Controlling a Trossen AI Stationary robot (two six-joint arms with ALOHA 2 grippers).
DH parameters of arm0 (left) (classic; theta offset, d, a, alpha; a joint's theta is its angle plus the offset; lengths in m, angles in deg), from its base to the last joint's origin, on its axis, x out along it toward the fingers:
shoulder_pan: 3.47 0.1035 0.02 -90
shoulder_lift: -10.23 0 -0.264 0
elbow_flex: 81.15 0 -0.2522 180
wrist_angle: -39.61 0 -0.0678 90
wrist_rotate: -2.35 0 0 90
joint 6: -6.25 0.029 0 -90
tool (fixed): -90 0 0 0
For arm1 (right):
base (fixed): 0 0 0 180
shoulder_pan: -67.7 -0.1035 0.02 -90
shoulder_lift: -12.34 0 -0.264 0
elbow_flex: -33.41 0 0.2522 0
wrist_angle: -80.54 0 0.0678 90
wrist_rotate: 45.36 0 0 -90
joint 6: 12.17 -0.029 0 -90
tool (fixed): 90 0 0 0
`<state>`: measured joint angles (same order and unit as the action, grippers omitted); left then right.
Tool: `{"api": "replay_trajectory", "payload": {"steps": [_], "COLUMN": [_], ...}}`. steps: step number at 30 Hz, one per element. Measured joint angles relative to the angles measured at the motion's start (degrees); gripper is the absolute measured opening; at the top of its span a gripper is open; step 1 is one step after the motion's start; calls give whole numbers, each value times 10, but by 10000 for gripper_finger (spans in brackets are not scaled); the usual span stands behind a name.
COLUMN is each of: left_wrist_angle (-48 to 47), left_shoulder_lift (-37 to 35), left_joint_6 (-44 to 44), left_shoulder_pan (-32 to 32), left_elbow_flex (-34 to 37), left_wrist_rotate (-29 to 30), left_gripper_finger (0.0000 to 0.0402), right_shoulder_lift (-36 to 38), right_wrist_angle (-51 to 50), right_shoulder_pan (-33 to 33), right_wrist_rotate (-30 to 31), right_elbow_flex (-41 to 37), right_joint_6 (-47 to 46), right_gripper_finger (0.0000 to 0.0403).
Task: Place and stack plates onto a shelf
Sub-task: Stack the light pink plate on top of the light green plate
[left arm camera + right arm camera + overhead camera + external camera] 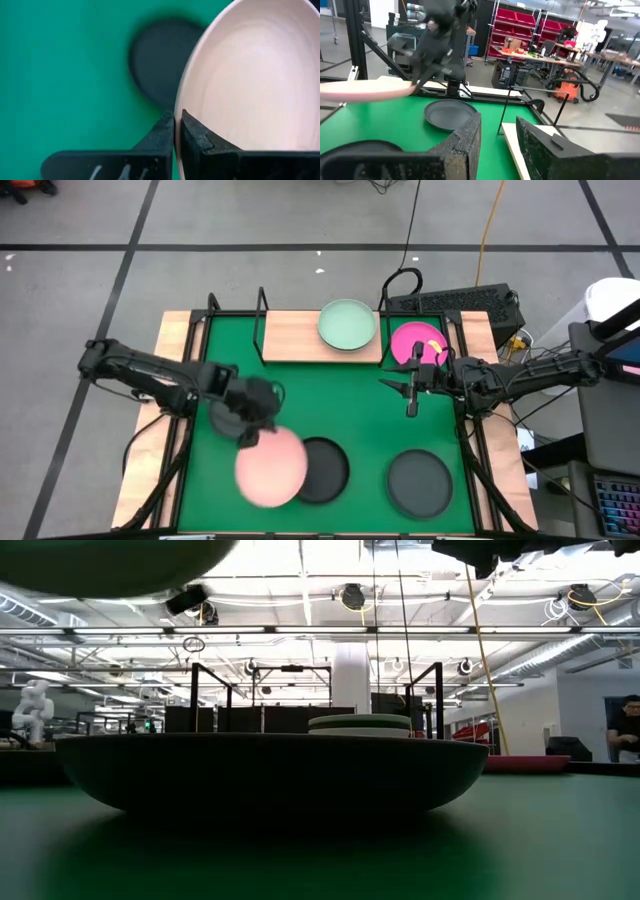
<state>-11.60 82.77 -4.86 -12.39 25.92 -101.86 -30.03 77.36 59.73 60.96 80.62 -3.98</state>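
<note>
My left gripper [254,432] is shut on a light pink plate [271,466] above the green mat [330,395]. Below it lie a black plate [328,471], partly covered by the pink one, and another dark plate [226,418] under the gripper. A dark grey plate [420,483] lies flat near the mat's near right corner. A pale green plate [347,325] rests on the light-wood shelf [298,338]. A magenta plate [417,342] lies just right of the shelf. My right gripper [411,386] hovers open near the magenta plate and touches nothing. My left gripper pinches the pink plate's rim [178,107] between its two fingers, one on the upper face [197,132] and one on the underside [161,132]. The fingers come slanting down from the table's far left. The plate [365,89] is lifted clear and sits roughly level.
Black wire uprights [262,308] frame the shelf. A keyboard [455,302] and cables lie beyond the table's far right. In the low view a dark plate [270,775] fills the foreground. Bare green mat lies between the shelf and the near plates.
</note>
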Motion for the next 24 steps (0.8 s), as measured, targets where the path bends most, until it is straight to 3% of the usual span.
{"api": "replay_trajectory", "payload": {"steps": [4, 10, 17, 24], "left_wrist_angle": [41, 64, 93, 102], "left_shoulder_lift": [-11, 20, 118, 239], "left_joint_6": [94, 160, 212, 185], "left_shoulder_pan": [67, 195, 333, 441], "left_elbow_flex": [-31, -68, -150, -278], "left_wrist_rotate": [5, 32, 15, -11], "left_gripper_finger": [11, 10, 10, 10], "right_shoulder_lift": [1, 16, 42, 49], "right_wrist_angle": [-5, -11, -39, -52], "right_shoulder_pan": [0, -2, -14, -32], "right_wrist_rotate": [0, -1, 0, 0], "right_elbow_flex": [0, 0, 0, 0], "right_joint_6": [-11, -13, -21, -31], "right_gripper_finger": [105, 105, 105, 105]}}
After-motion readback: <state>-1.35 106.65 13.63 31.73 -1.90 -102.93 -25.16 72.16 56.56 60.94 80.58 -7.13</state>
